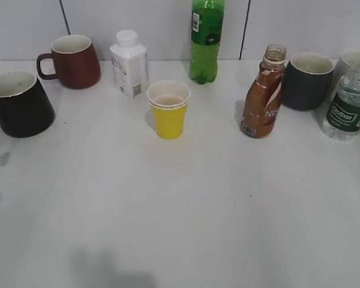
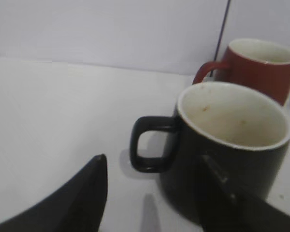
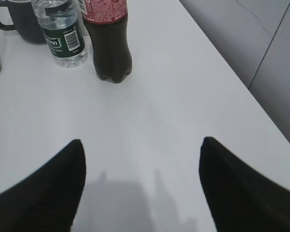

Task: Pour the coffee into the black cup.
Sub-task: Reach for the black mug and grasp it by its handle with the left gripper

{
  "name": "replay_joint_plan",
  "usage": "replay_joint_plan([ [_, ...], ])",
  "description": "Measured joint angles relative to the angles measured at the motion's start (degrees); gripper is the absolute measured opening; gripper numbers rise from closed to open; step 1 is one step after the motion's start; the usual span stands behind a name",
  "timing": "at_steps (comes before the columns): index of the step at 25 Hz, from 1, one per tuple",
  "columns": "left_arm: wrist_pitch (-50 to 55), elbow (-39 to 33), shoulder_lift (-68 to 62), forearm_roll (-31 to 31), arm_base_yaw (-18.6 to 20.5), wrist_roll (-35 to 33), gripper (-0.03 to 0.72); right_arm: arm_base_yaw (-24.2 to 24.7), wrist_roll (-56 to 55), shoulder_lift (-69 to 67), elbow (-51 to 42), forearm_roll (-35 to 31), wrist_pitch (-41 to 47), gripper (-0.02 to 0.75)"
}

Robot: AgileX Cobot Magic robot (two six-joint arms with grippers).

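Observation:
The black cup (image 1: 19, 107) with a white inside stands at the far left of the table and looks empty. In the left wrist view the cup (image 2: 232, 145) is close ahead. My left gripper (image 2: 152, 166) is open, with the cup's handle (image 2: 147, 145) between its fingertips and its right finger in front of the cup's body. The brown coffee bottle (image 1: 263, 99) stands upright and uncapped at the right. My right gripper (image 3: 142, 145) is open and empty over bare table. Neither gripper shows in the exterior view.
A red mug (image 1: 72, 60) stands behind the black cup. A white bottle (image 1: 129, 63), a green bottle (image 1: 206, 39) and a yellow paper cup (image 1: 168, 110) stand mid-table. A dark grey mug (image 1: 306, 81) and a water bottle (image 1: 348, 105) stand at the right. A cola bottle (image 3: 108, 43) shows near the table's right edge.

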State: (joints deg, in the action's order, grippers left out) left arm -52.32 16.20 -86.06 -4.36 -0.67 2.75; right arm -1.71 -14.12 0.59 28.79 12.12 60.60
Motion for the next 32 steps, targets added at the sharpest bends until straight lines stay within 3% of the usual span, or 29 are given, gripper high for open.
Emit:
replay_joint_plan([
  [13, 1.44, 4.86, -6.92, 2.49, 5.85, 0.00, 0.435, 0.00, 0.00, 0.00, 0.00, 0.00, 0.00, 0.570],
  [19, 4.27, 7.79, -9.38, 13.71, 11.45, 4.85, 0.435, 0.00, 0.00, 0.00, 0.00, 0.00, 0.00, 0.570],
  [25, 2.28, 9.79, -11.61, 30.86, 19.49, 15.29, 0.435, 0.00, 0.00, 0.00, 0.00, 0.00, 0.00, 0.570],
  [28, 1.34, 11.25, -13.38, 38.06, 21.24, 19.10, 0.435, 0.00, 0.00, 0.00, 0.00, 0.00, 0.00, 0.570],
  [32, 0.00, 11.33, -15.63, 41.82, 21.25, 19.73, 0.435, 0.00, 0.00, 0.00, 0.00, 0.00, 0.00, 0.570],
])
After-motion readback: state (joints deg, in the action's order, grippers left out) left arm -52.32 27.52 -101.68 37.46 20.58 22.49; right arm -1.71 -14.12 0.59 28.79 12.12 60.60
